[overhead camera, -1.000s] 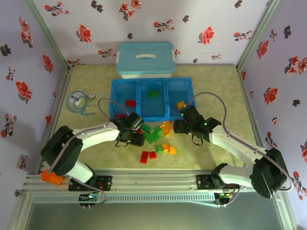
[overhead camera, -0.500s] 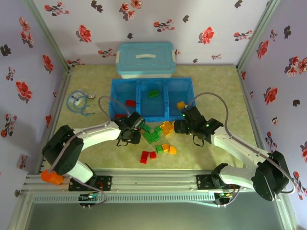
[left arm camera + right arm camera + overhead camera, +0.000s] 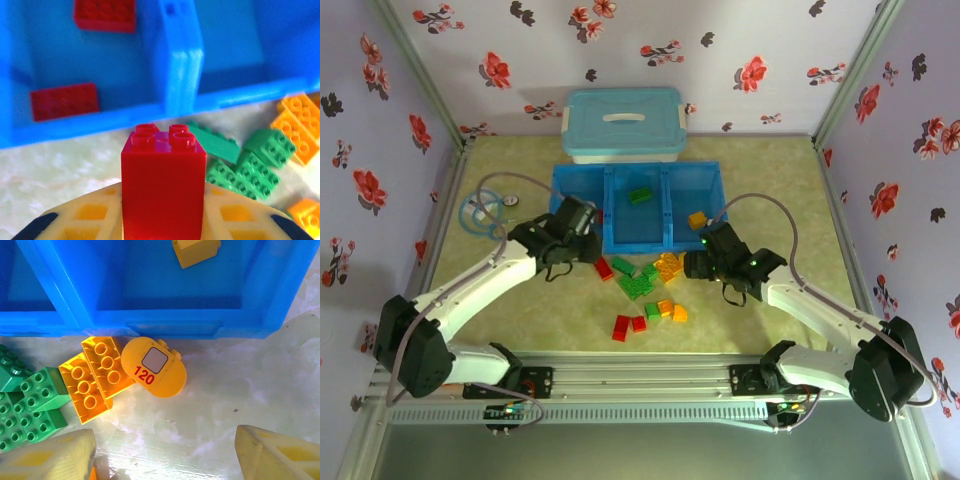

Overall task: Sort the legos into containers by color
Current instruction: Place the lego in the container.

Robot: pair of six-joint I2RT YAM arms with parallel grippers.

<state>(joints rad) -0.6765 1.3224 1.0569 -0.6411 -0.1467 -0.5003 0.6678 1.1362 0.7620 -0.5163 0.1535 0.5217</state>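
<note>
My left gripper (image 3: 601,264) is shut on a red lego (image 3: 163,187), holding it just in front of the blue tray (image 3: 636,167) by its left compartment. That compartment holds two red legos (image 3: 64,101). A green lego (image 3: 640,195) lies in the middle compartment and an orange one (image 3: 196,251) in the right. My right gripper (image 3: 165,460) stands open above bare table, just short of a round orange piece marked 120 (image 3: 154,367) and two orange bricks (image 3: 95,377). Green legos (image 3: 638,285) lie between the grippers. Red, green and orange legos (image 3: 638,323) lie nearer the front.
A pale-blue lidded box (image 3: 623,123) stands behind the tray. A coiled tube (image 3: 485,212) lies on the table at the left. Flowered walls close in the back and both sides.
My left gripper closed on the red lego at the pile, and its arm has swung up and left towards the tray. The right arm has hardly moved.
</note>
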